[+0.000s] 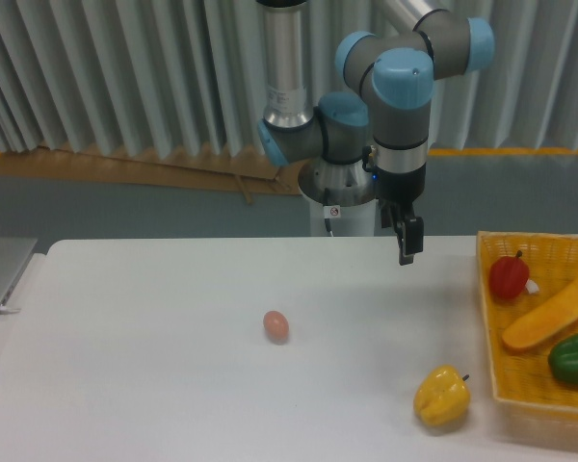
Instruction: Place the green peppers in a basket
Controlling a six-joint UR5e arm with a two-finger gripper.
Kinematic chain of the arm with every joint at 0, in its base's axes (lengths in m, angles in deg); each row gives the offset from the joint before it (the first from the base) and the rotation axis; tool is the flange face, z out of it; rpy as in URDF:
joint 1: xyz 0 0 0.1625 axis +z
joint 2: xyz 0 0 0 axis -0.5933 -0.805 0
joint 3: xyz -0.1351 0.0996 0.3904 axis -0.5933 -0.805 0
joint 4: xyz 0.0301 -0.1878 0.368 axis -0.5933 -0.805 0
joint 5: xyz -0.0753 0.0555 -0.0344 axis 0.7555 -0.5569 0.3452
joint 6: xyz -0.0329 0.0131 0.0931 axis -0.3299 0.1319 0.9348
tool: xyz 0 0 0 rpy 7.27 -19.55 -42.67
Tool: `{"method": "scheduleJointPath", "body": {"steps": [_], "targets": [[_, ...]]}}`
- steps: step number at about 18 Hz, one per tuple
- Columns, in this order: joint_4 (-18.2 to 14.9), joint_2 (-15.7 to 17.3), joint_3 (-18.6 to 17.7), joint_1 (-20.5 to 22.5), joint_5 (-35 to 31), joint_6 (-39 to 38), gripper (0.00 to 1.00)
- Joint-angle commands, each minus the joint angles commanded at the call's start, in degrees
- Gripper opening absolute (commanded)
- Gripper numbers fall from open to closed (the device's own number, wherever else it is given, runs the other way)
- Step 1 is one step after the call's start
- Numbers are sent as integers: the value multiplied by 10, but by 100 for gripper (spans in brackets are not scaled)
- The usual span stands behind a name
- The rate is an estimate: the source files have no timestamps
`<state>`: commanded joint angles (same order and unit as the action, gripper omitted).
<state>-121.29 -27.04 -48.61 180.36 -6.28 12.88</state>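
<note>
The glossy dark-green bell pepper (574, 357) lies inside the yellow-orange wicker basket (494, 380) at the right edge of the table, near its front right part. My gripper (407, 245) hangs above the table's back edge, left of the basket and well apart from the pepper. It holds nothing. Its fingers point down and look close together, but the view does not show the gap clearly.
In the basket a small red pepper (509, 276) sits at the back and a long orange vegetable (551, 313) lies across the middle. A yellow bell pepper (441, 396) sits on the table just left of the basket. A brown egg (275, 325) lies mid-table. A grey laptop (0, 274) is at the left edge.
</note>
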Motion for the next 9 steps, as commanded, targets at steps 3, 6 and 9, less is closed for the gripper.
{"method": "scheduleJointPath", "body": {"steps": [3,6,9], "targets": [[0,0,-1,0,1,-3,100],[3,-3,-2,-1,3,-31,100],[11,-6,-3,-1,1,-32,100]]}}
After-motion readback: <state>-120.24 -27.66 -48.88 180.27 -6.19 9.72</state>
